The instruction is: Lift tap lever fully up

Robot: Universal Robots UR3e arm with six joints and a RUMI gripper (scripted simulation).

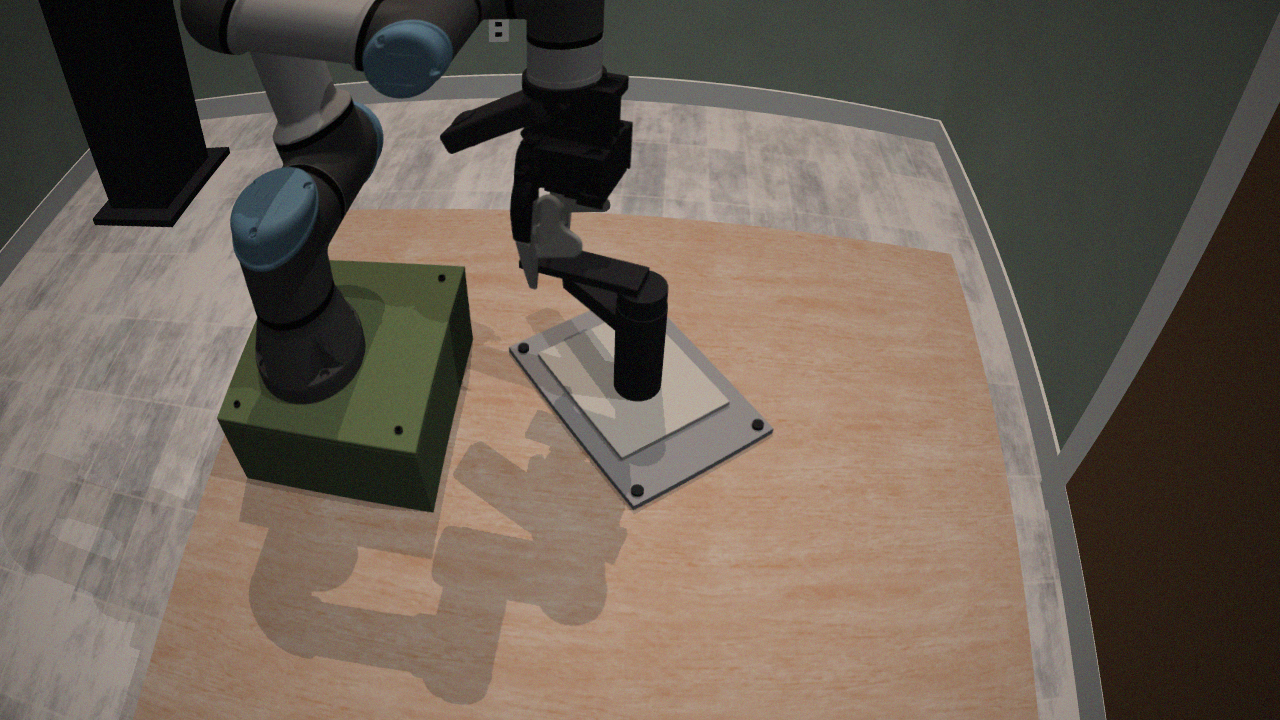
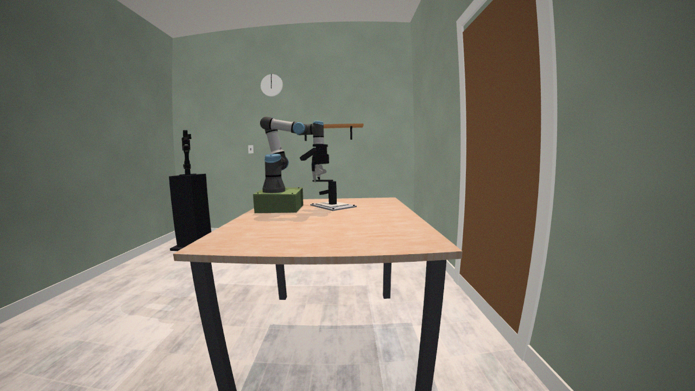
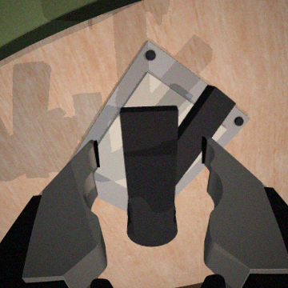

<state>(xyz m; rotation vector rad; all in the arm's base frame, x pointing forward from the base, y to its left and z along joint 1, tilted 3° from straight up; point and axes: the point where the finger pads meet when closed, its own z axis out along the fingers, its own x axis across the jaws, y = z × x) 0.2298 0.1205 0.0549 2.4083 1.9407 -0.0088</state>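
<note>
A black tap (image 1: 640,344) stands upright on a grey bolted plate (image 1: 640,407) on the wooden table. Its flat black lever (image 1: 597,268) reaches out level from the top of the tap body towards the arm's base. My gripper (image 1: 537,264) points straight down over the lever's free end. In the wrist view the lever (image 3: 150,160) lies between my two grey fingers, with a gap on each side. The gripper is open and holds nothing. The spout (image 3: 204,124) runs off diagonally below the lever. From the exterior view the gripper (image 2: 318,175) sits just above the tap (image 2: 332,191).
The arm's green base block (image 1: 353,385) stands left of the plate, close to it. A black pedestal (image 1: 134,107) stands on the floor at the back left, off the table. A wooden shelf (image 2: 342,125) hangs on the wall behind the arm.
</note>
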